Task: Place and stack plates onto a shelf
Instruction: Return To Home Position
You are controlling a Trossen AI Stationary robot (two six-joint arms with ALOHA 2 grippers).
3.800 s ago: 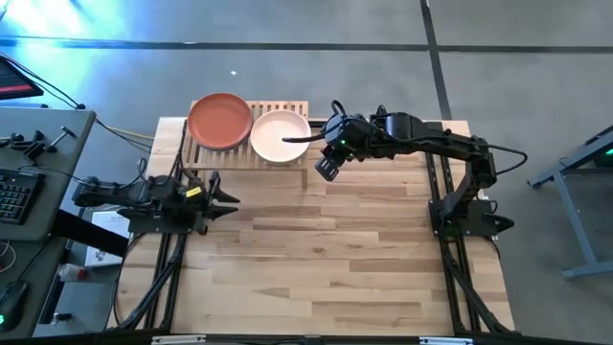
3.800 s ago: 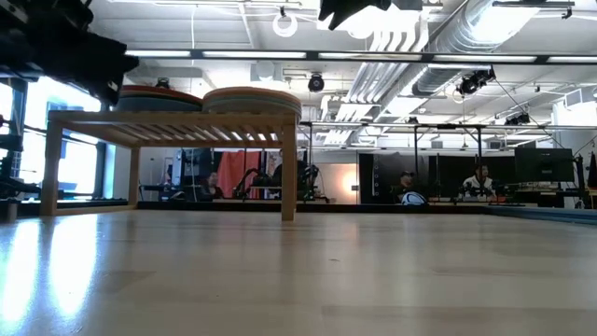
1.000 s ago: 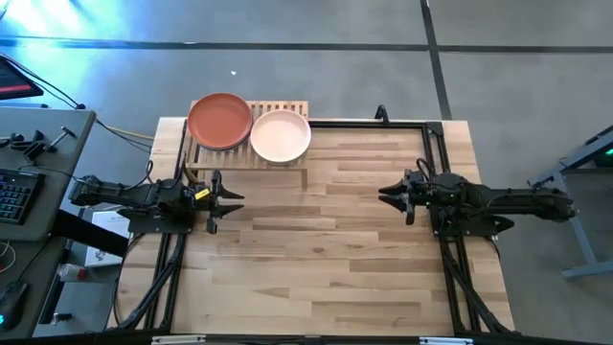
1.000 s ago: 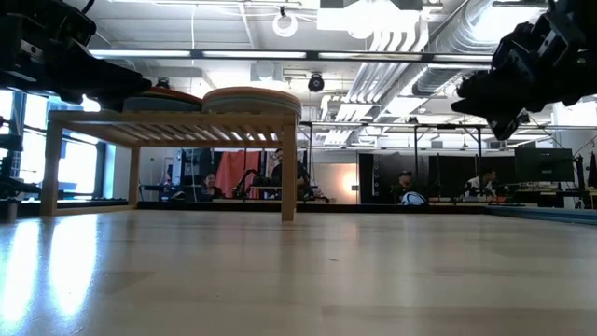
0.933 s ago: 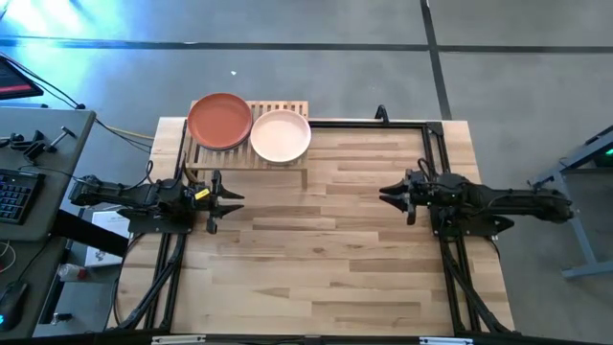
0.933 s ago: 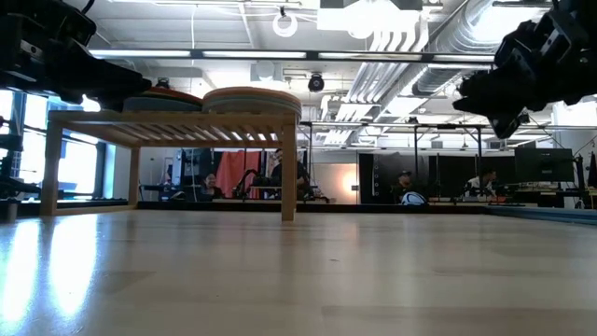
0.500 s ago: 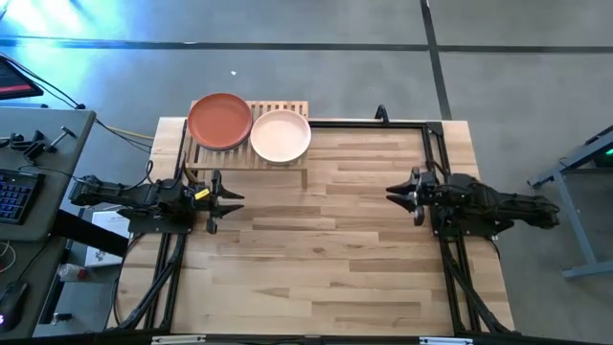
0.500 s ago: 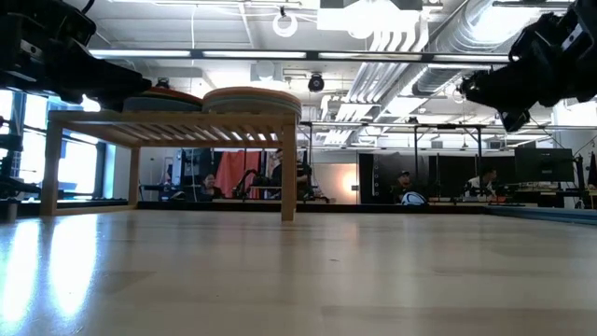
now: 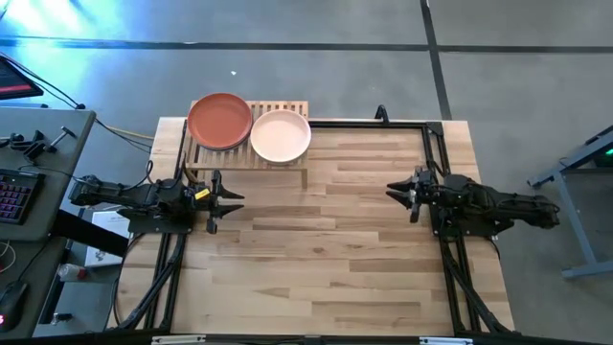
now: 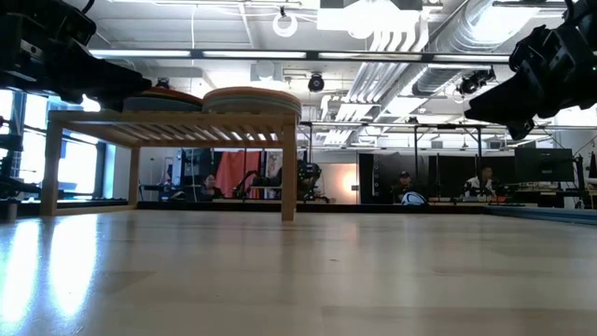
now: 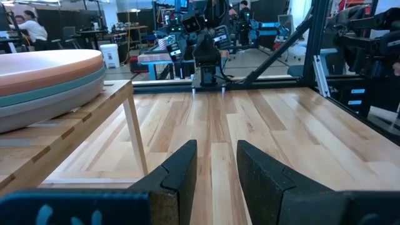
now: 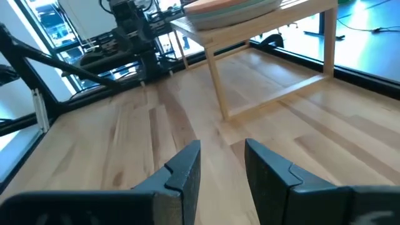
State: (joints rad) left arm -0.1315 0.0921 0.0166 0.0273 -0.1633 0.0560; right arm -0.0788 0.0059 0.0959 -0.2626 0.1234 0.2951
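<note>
Resting on shelf, plates lie far from jaws.

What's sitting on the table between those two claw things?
Nothing. In the high view, only bare wooden tabletop lies between the left gripper and the right gripper.

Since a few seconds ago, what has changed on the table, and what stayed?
The right claw drew back from beside the shelf to the right side of the table; it is open and empty. The left claw, the terracotta plate and the peach plate stayed where they were.
</note>
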